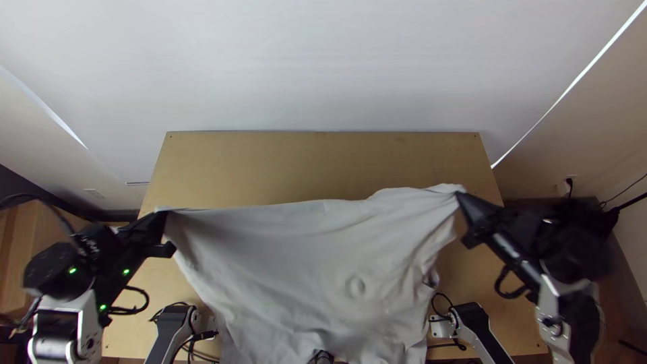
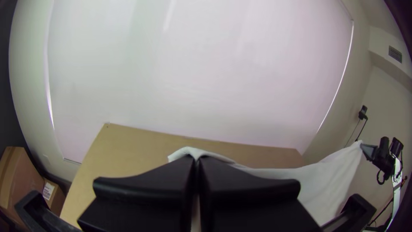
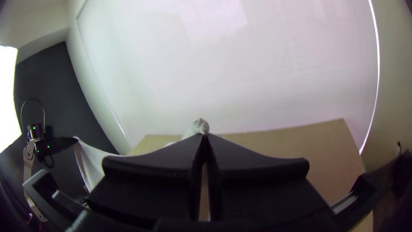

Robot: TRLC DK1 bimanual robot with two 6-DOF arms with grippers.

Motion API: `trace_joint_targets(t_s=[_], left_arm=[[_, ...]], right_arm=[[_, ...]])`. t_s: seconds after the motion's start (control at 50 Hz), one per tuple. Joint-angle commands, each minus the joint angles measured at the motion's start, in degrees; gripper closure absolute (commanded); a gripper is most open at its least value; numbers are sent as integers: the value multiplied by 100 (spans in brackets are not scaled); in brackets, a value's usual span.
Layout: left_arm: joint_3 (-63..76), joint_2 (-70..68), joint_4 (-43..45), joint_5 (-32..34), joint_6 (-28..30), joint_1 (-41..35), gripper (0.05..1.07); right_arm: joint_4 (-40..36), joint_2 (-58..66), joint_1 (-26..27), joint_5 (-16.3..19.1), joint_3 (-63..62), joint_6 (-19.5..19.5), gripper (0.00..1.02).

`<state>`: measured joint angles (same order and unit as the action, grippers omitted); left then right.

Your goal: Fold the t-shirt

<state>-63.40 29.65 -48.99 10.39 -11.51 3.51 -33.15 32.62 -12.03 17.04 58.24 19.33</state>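
Observation:
In the top view my left gripper (image 1: 162,214) is shut on one upper corner of the white t-shirt (image 1: 303,263), and my right gripper (image 1: 459,195) is shut on the opposite corner. The cloth hangs stretched between them, its upper edge nearly straight, with loose creases toward the right side and its lower part running past the table's near edge. The left wrist view has the closed left gripper (image 2: 196,160) with cloth (image 2: 322,184) at its tips. In the right wrist view a small bunch of cloth (image 3: 200,126) pokes out beyond the right gripper (image 3: 205,136).
The light wooden table (image 1: 317,162) lies beneath, its far part bare, with a pale wall behind it. Two further arm-like links (image 1: 174,330) with cables stand at the table's near edge, either side of the cloth. Cardboard boxes (image 2: 25,180) stand on the floor beyond the table's left side.

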Motion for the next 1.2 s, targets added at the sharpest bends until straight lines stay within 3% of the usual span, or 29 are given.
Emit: trace_joint_targets(t_s=[0.0,0.28,0.52,0.68,0.92,1.18], left_arm=[[600,32,505,59,149,-26,105],[1470,1280,1841,59,360,97,105],[1286,2915,2904,68,395,229,105],[899,4093,3379,86,448,247,105],[240,5710,4064,77,492,238,105],[-894,7230,4196,77,553,106,105]], right_arm=[[564,-81,-62,-34,-832,238,100],[1952,825,-185,-87,-1798,405,100],[3077,2468,456,-113,-1807,440,100],[3728,3549,535,-192,-1596,405,100],[4255,5298,535,-403,-770,317,100],[4237,7127,526,-675,601,185,100]])
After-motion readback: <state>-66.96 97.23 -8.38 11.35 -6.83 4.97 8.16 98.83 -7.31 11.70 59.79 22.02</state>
